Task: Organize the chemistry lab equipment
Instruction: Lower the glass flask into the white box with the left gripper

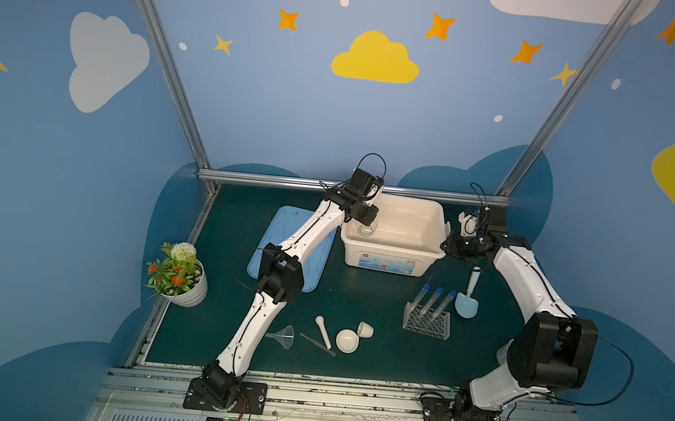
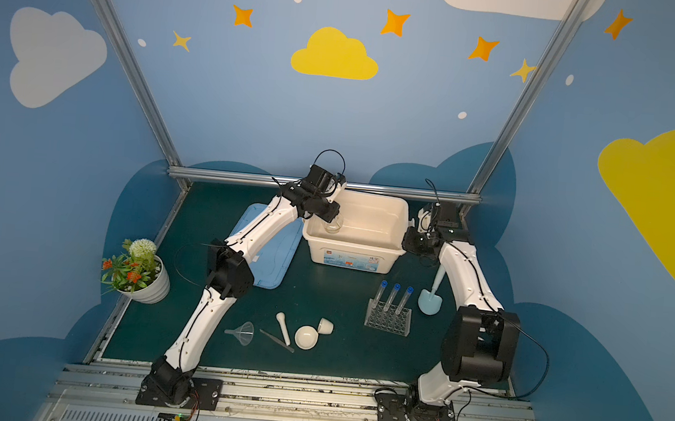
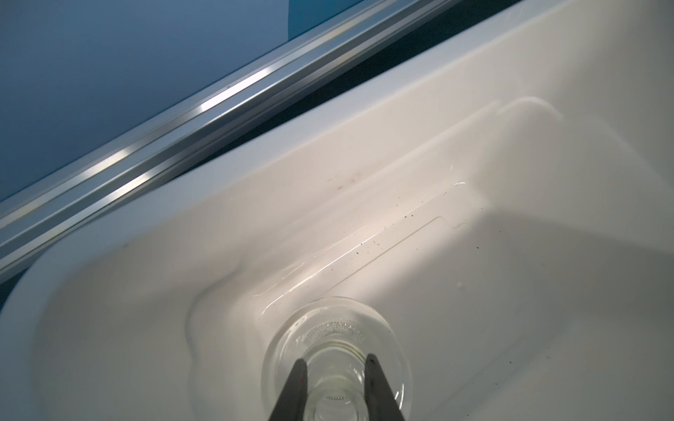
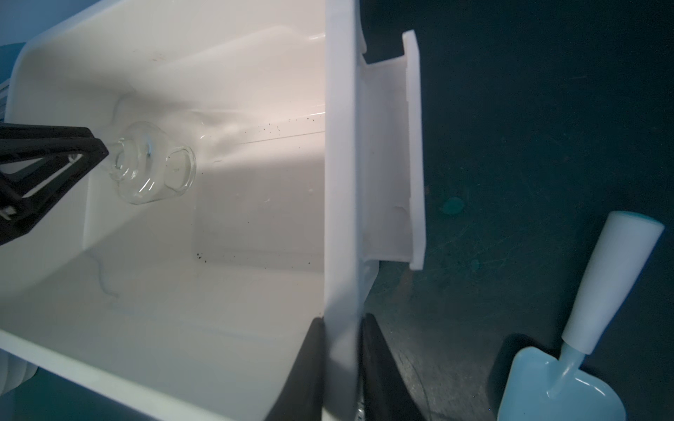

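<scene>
Glass flask [image 3: 339,328]: held by the neck between the closed fingers of the left gripper [image 3: 335,359], inside the white storage bin [image 1: 391,247], near its left end. Contact between the flask base and the bin floor cannot be determined. Right gripper [image 4: 341,320]: straddling the bin's right-hand rim, one finger inside the wall, one outside.

Three blue-capped test tubes [image 1: 432,301] stand tilted in the clear rack [image 1: 426,325] on the green mat [image 1: 361,297] in front of the bin. Blue scoop [image 1: 467,302] lies just beside the rack. Funnel [image 1: 284,336], tweezers [image 1: 318,344], pestle [image 1: 324,332], bowl [image 1: 347,340] and tipped cup [image 1: 365,329] lie grouped nearer the front edge, all outside the bin. Blue lid [image 1: 316,270] lies flat to the left of the bin.
</scene>
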`<state>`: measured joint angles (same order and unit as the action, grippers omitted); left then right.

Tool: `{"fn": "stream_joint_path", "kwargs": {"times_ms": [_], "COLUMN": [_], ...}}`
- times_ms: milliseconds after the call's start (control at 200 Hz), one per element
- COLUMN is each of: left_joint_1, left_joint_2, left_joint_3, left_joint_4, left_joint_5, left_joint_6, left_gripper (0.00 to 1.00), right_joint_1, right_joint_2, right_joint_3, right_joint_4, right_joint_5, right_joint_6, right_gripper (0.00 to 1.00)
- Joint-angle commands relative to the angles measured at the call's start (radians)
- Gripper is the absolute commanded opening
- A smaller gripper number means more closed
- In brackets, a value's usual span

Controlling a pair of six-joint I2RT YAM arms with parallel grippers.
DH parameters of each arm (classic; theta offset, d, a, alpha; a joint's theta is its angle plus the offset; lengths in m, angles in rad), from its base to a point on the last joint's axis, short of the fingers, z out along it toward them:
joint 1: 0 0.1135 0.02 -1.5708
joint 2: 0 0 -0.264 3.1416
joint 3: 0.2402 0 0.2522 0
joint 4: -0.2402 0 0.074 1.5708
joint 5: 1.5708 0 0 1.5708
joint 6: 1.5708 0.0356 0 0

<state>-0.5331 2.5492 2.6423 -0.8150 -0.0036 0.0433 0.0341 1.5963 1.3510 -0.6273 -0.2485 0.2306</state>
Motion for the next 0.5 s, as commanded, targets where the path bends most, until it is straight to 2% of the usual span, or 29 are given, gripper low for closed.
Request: {"fn": "stream_joint_path", "kwargs": {"times_ms": [0,496], "left_joint_1": [-0.005,-0.015], "left_joint_2": [0.013,0.055], "left_joint_3": [0.030,0.024], "left_joint_4": [0.049,0.016], "left_joint_5": [-0.013,-0.034], "left_joint_6": [0.028,0.087], "left_gripper": [0.08,0.09], "right_joint_1": [0.000,0.000], "right_joint_2": [-0.028,-0.030], "right_joint_3": [-0.012,-0.020], "right_joint_4": [-0.028,-0.026], "right_joint_5": [-0.013,-0.011], "right_joint_6": [0.001,0.013], "right_gripper": [0.19,0.19]}}
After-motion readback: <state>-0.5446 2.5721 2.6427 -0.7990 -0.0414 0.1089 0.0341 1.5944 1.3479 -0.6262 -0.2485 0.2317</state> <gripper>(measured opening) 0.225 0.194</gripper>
